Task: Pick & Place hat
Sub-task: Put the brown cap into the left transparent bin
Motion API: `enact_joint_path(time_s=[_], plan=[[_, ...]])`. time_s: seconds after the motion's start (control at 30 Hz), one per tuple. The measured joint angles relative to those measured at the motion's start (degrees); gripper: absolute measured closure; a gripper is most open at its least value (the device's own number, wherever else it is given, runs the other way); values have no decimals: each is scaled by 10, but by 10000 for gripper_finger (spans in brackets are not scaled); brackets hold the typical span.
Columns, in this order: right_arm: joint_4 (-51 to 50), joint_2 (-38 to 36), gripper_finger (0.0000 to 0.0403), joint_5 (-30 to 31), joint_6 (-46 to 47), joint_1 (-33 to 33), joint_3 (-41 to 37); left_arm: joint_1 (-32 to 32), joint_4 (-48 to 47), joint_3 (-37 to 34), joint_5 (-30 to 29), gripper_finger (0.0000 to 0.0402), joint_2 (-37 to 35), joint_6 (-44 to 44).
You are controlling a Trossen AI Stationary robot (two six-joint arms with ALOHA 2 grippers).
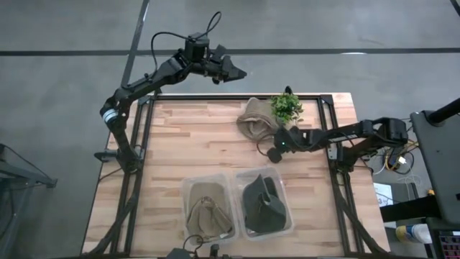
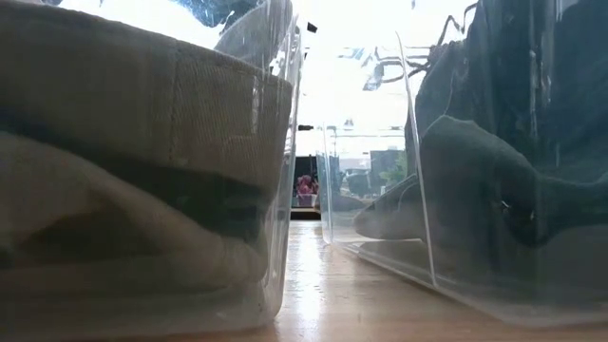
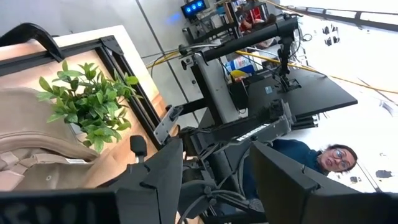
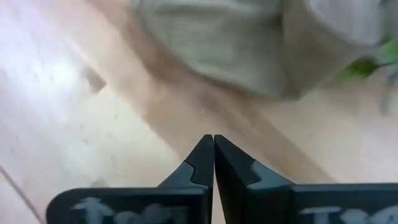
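Just ahead of the right hand (image 4: 213, 149), whose fingers were pressed together on nothing, lay the tan hat (image 1: 256, 119) on the desk (image 1: 187, 144), touching the small potted plant (image 1: 287, 106) at its right side. The step in hand looked like the approach to a pick: nothing was held. Behind the hand stood two clear bins, one (image 1: 208, 208) with tan cloth and one (image 1: 264, 203) with a dark hat, probably. Next the fingers would need to part and advance onto the brim. The left hand (image 1: 228, 68) waited, released, beyond the desk's far edge.
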Motion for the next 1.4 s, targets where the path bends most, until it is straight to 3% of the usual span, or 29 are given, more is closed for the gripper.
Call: enact_joint_path(time_s=[0.1,0.37,0.57,0.7,0.83,0.97,1.13,1.4], plan=[[-3,-25,395,29,1,8,-5,0,0,0,2,223,0,0],[-10,-140,376,28,55,12,-45,0,0,0,17,223,0,0],[-9,-208,299,21,165,-17,-102,0,0,0,18,223,0,19],[33,-230,227,0,179,-21,-132,1,1,0,20,223,0,19],[87,-231,168,9,110,-22,-139,1,8,0,43,223,0,20],[94,-216,138,59,68,-25,-143,1,9,0,45,223,0,27],[114,-185,136,76,56,-41,-143,2,9,0,46,223,0,34],[226,-102,148,67,33,-54,-143,5,13,0,47,223,0,31]])
